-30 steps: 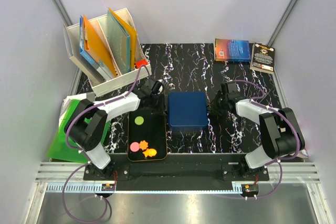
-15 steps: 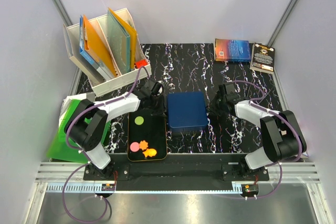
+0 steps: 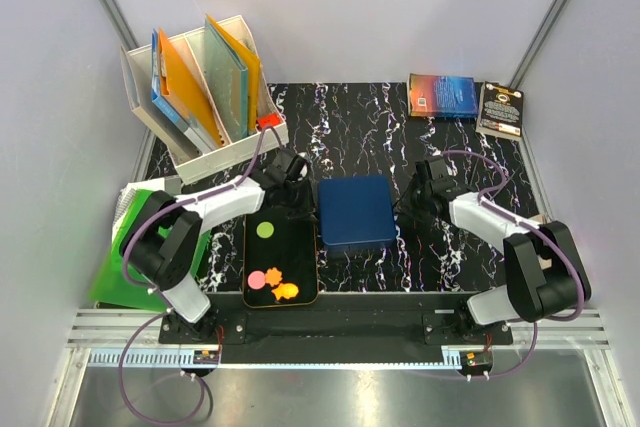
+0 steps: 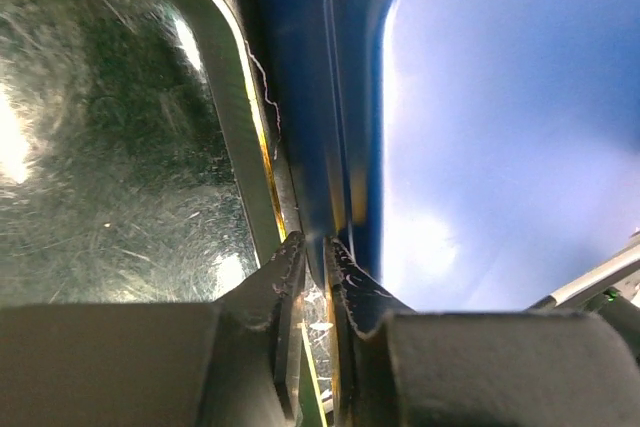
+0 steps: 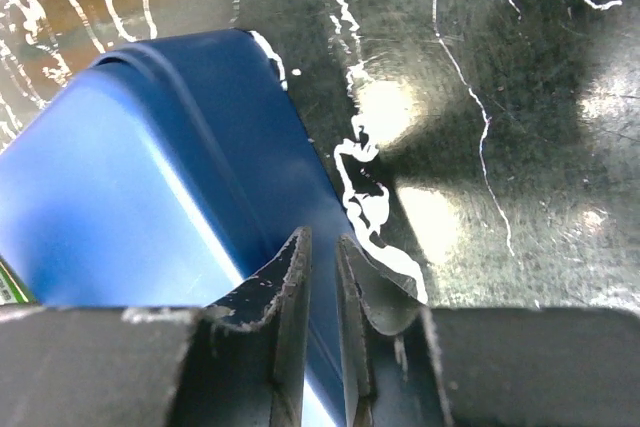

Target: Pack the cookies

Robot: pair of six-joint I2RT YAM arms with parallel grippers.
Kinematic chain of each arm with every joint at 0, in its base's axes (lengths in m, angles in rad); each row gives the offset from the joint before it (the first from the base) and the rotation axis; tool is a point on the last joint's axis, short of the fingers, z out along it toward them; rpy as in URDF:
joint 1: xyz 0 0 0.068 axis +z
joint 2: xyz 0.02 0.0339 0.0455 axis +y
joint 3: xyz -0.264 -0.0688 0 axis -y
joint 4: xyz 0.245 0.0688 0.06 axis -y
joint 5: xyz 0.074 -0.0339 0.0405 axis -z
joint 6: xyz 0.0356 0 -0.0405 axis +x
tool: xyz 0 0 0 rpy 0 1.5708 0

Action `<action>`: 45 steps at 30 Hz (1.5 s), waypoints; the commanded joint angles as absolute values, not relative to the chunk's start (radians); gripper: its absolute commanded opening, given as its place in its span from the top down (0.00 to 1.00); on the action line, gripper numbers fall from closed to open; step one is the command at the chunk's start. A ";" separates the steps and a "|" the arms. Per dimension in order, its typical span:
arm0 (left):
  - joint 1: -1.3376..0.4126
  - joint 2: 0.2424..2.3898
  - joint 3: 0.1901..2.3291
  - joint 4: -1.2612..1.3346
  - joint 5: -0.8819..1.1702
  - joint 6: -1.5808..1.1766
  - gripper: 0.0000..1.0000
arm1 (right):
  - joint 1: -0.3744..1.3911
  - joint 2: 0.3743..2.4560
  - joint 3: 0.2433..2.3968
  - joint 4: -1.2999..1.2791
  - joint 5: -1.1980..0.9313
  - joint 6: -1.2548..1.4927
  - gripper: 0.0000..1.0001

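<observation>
Over the last second the right arm's elbow has swung outward while the left end effector (image 4: 312,245) and right end effector (image 5: 320,239) stay nearly closed, beside opposite sides of the blue box (image 3: 357,212), which judging by this is not yet opened, the cookies (image 3: 272,275) waiting on the black tray (image 3: 290,247) beside it.

The left arm (image 3: 225,199) and right arm (image 3: 480,212) each combine white link covers with black cylindrical joint housings. A mauve cable (image 3: 122,377) loops out from each base, at 7 and 5 o'clock. The fingers (image 4: 270,287) are matt black wedges with pale scuffing along the tips.
</observation>
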State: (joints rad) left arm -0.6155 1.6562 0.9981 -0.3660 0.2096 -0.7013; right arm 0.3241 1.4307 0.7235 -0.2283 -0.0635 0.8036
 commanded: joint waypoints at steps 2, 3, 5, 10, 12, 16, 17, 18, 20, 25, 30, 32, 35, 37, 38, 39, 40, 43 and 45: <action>-0.578 1.562 0.985 -0.331 0.183 -0.690 0.82 | 0.347 1.312 0.804 -0.310 0.046 0.726 0.75; -0.572 1.556 0.979 -0.340 0.176 -0.684 0.81 | 0.347 1.271 0.807 -0.325 0.060 0.715 0.76; -0.551 1.537 0.971 -0.345 0.157 -0.677 0.80 | 0.347 1.229 0.813 -0.366 0.063 0.677 0.76; -0.528 1.528 0.963 -0.351 0.156 -0.670 0.80 | 0.353 1.054 0.720 -0.403 -0.033 0.605 0.87; -0.528 1.526 0.960 -0.350 0.156 -0.670 0.80 | 0.370 0.958 0.669 -0.396 -0.080 0.609 1.00; -0.528 1.529 0.960 -0.351 0.161 -0.678 0.80 | 0.412 0.833 0.507 -0.370 -0.118 0.692 1.00; -0.528 1.529 0.960 -0.348 0.161 -0.683 0.80 | 0.422 0.815 0.479 -0.361 -0.114 0.712 1.00; -0.526 1.529 0.960 -0.348 0.164 -0.686 0.80 | 0.431 0.790 0.454 -0.351 -0.110 0.747 1.00; -0.528 1.528 0.953 -0.342 0.166 -0.696 0.80 | 0.454 0.782 0.394 -0.315 -0.112 0.781 1.00; -0.528 1.523 0.931 -0.324 0.173 -0.712 0.81 | 0.502 0.873 0.341 -0.189 -0.109 0.827 1.00; -0.528 1.519 0.919 -0.316 0.176 -0.716 0.81 | 0.520 1.006 0.339 -0.049 -0.130 0.845 1.00; -0.528 1.517 0.913 -0.314 0.175 -0.715 0.81 | 0.526 1.043 0.354 -0.025 -0.132 0.847 1.00; -0.526 1.520 0.907 -0.311 0.173 -0.715 0.81 | 0.525 1.084 0.371 -0.008 -0.130 0.839 1.00; -0.528 1.523 0.907 -0.308 0.178 -0.716 0.81 | 0.525 1.104 0.388 0.032 -0.127 0.835 1.00; -0.528 1.526 0.908 -0.307 0.181 -0.716 0.80 | 0.525 1.118 0.396 0.040 -0.129 0.833 1.00; -0.528 1.526 0.908 -0.304 0.181 -0.716 0.80 | 0.525 1.123 0.399 0.052 -0.130 0.834 1.00; -0.528 1.529 0.907 -0.305 0.184 -0.715 0.81 | 0.525 1.127 0.402 0.058 -0.132 0.836 1.00; -0.528 1.528 0.907 -0.304 0.187 -0.710 0.81 | 0.525 1.127 0.408 0.063 -0.138 0.841 1.00; -0.526 1.528 0.907 -0.302 0.186 -0.709 0.81 | 0.526 1.115 0.413 0.051 -0.141 0.841 1.00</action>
State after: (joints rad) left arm -0.5266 1.5585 0.9073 -0.3424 0.1799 -0.7082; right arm 0.5163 1.1282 0.3649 -0.0105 -0.1257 0.8299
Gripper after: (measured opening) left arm 0.195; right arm 0.007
